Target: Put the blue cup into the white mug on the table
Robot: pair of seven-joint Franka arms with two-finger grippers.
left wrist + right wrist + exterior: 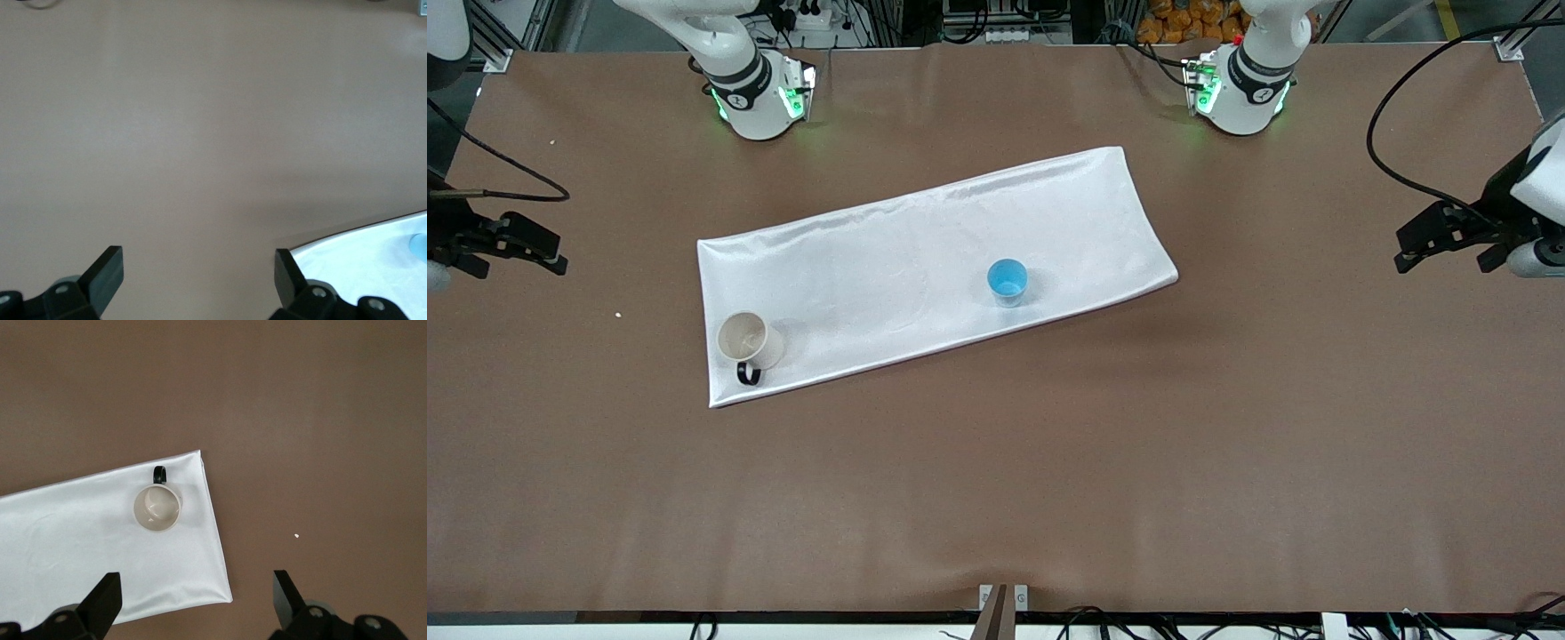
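Standing on one white cloth (925,267): one cup (1007,281), one mug (745,340) at its 8 o'clock; both grippers (1440,238) (520,242) spread, waiting over the worktop (1138,462).

No legible text, label, brand, number or sign appeared in any view. Small dark marks on the collars of the two arm bases (758,89) were too small to be read. The white cloth (925,258), white mug (745,342) and blue cup (1007,282) carried no markings.
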